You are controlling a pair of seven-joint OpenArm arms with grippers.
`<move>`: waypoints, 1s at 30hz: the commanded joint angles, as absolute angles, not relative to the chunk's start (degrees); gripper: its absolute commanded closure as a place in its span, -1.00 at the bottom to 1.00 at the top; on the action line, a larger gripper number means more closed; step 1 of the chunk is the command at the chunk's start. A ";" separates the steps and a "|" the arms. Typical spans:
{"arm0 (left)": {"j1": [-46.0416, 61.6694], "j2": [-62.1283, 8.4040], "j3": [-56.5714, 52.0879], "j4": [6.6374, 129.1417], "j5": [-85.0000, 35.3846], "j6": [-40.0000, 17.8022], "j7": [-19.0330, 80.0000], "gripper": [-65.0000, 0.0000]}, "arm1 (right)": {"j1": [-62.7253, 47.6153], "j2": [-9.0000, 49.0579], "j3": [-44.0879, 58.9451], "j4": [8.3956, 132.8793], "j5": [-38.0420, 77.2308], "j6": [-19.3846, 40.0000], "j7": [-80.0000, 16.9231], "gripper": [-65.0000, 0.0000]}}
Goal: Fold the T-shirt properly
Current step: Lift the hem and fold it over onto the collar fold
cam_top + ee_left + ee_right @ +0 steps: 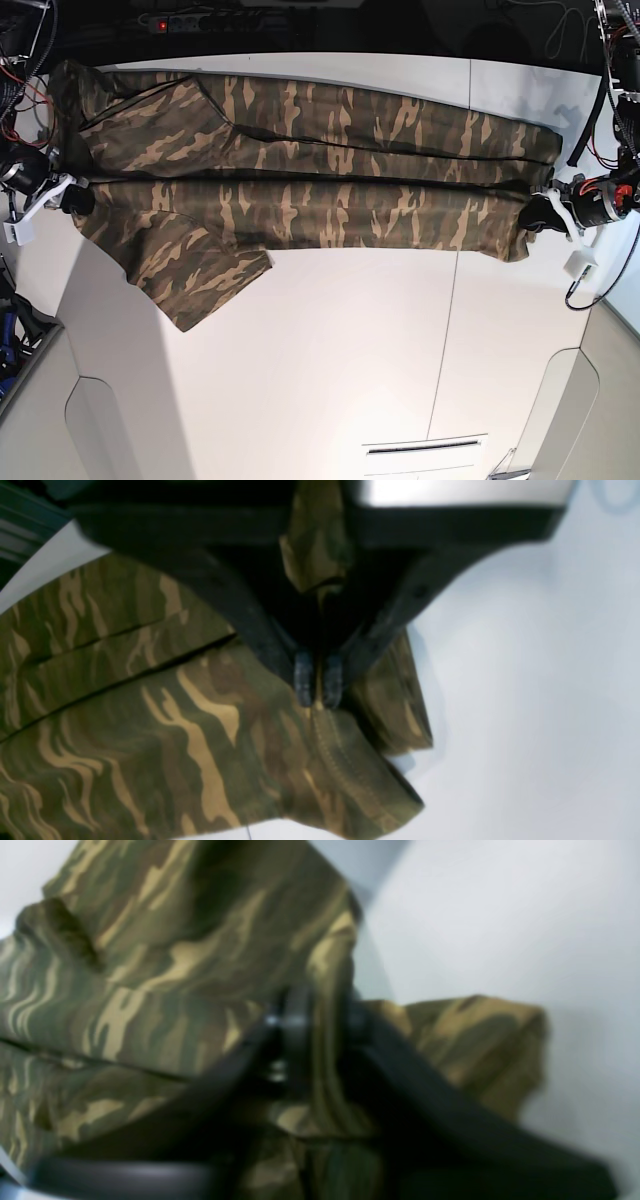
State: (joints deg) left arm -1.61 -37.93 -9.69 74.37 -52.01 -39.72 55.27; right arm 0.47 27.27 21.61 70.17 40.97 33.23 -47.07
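Now 2 pincers, left pincer (pixel 318 686) and right pincer (pixel 320 1015), clamp 1 T-shirt (pixel 300 185).

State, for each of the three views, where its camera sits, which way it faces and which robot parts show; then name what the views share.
Left wrist: on the left arm, facing along its left claw, shut on the T-shirt.
Right wrist: on the right arm, facing its right claw, pinching cloth.
Base: overhead, looking down on the table; both claws at the shirt's ends.
Shared: the T-shirt.

The left gripper (pixel 318 682) had black arms tapering to two ribbed, blue-grey fingertips (pixel 303 680) under a pale housing; the right gripper (pixel 320 1015) looked black too (blurred), and both wrists were black with white brackets.
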 commanded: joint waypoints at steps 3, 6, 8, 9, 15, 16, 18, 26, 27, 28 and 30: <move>-2.68 -38.98 -10.20 75.20 -52.73 -40.00 54.24 1.00 | 1.26 28.56 22.17 71.09 40.91 33.23 -42.68 0.06; -2.68 -38.89 -10.20 75.20 -52.71 -40.00 54.26 1.00 | 1.67 28.51 22.55 71.09 40.77 33.19 -38.83 0.05; -2.68 -38.89 -10.20 75.18 -52.58 -40.00 54.24 1.00 | 2.81 28.51 22.55 71.09 40.49 32.97 -37.06 0.05; -2.68 -38.89 -10.20 75.18 -52.51 -40.00 54.24 1.00 | 3.79 28.36 22.55 71.09 40.16 32.91 -36.86 0.05; -2.66 -38.89 -10.20 75.16 -52.51 -40.00 54.26 1.00 | 9.82 24.51 22.52 71.00 32.25 32.10 -33.93 0.05; -2.66 -38.89 -10.20 75.16 -52.49 -40.00 54.26 1.00 | 10.57 23.55 22.52 70.91 30.98 32.10 -33.50 0.05; -2.68 -38.89 -10.20 75.16 -52.51 -40.00 54.26 1.00 | 11.94 21.52 22.44 70.59 28.62 32.08 -33.36 0.05; -2.68 -38.85 -10.20 75.16 -52.95 -40.00 54.24 1.00 | 16.99 17.98 19.42 60.01 25.39 31.92 -29.19 -0.18; -2.68 -38.87 -10.20 75.16 -52.93 -40.00 54.26 1.00 | 17.67 17.93 18.76 58.50 25.41 31.92 -29.06 -0.18; -2.66 -38.87 -10.20 75.16 -52.95 -40.00 54.26 1.00 | 18.13 17.91 17.98 57.32 25.43 31.94 -29.04 -0.18; -2.68 -38.87 -10.20 75.16 -52.97 -40.00 54.24 1.00 | 18.85 17.89 16.05 55.64 25.43 31.92 -28.93 -0.18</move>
State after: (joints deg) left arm -1.74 -37.60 -9.69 74.37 -52.07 -39.72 55.24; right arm 17.37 17.21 16.05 55.02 24.84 31.57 -29.69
